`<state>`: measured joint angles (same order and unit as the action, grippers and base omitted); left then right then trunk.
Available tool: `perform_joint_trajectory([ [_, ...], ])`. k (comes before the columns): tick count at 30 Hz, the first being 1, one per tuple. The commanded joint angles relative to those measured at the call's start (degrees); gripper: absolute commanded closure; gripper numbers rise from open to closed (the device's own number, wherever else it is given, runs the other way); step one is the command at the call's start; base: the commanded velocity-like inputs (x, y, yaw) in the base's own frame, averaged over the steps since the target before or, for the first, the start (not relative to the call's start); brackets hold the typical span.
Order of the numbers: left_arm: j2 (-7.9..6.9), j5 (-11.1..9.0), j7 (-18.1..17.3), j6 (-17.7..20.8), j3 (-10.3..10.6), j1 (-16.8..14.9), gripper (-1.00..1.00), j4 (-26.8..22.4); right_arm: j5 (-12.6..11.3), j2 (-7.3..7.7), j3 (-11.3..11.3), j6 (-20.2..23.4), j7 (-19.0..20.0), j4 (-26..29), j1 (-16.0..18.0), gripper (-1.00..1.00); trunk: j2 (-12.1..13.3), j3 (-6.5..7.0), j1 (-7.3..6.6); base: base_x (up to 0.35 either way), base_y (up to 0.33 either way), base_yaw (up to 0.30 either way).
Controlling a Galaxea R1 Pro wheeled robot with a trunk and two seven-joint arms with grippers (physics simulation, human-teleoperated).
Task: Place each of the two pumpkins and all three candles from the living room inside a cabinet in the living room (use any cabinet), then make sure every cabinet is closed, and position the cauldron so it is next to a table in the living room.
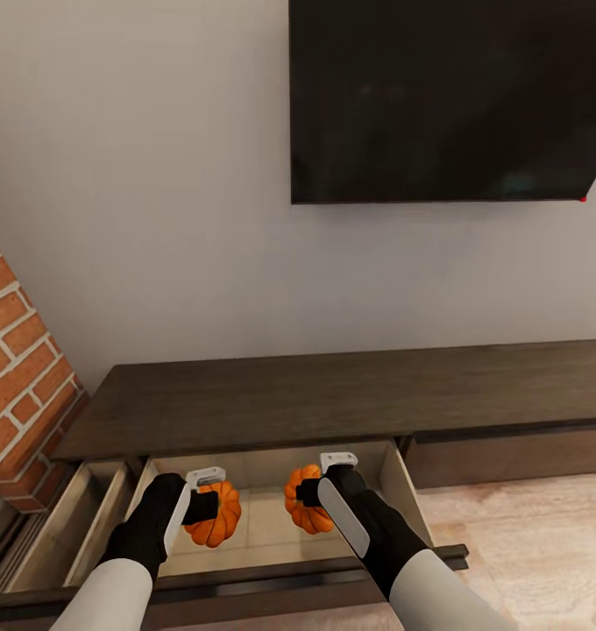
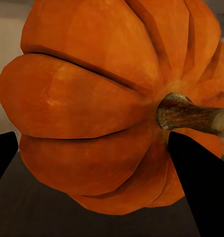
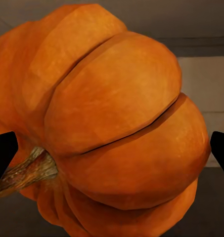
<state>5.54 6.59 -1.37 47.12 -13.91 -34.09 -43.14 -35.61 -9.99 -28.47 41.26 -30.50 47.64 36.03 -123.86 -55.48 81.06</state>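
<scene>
Each of my hands is clamped on a pumpkin, left hand [image 1: 203, 506] on one pumpkin [image 1: 215, 519], right hand [image 1: 308, 492] on the other pumpkin [image 1: 305, 504], both over the cabinet's open drawer [image 1: 399, 491], where a careless release could roll them against its walls.

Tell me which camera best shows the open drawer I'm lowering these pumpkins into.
The head view: it shows the open drawer with its pale floor, side walls and dark front edge, both pumpkins held over it. In the left wrist view only a dark edge shows beneath the left pumpkin; in the right wrist view, pale patches behind the right pumpkin.
</scene>
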Motion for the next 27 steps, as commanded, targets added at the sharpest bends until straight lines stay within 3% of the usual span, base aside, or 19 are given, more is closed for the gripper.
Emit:
perform_joint_trajectory([
  [1, 0.0, 0.07, 0.14, -0.01, 0.02, -0.01, 1.0, 0.0, 0.01, 0.0, 0.0, -0.03, 0.0, 0.0, 0.01, 1.0, -0.42, -0.18, 0.22, 0.0, 0.0, 0.0],
  [19, 0.0, 0.0, 0.14, -3.26, 0.02, -0.01, 1.0, -0.01, 0.23, 0.0, 0.0, -0.38, 0.0, -0.9, 0.01, 1.0, -7.64, -3.41, 4.18, 0.0, 0.0, 0.0],
  [27, 0.0, 0.0, 0.17, -3.26, 0.02, -0.01, 1.0, -0.01, 0.28, 0.0, -0.06, -3.68, 0.0, -1.7, 0.01, 1.0, -10.85, -4.85, 5.93, 0.0, 0.0, 0.0],
])
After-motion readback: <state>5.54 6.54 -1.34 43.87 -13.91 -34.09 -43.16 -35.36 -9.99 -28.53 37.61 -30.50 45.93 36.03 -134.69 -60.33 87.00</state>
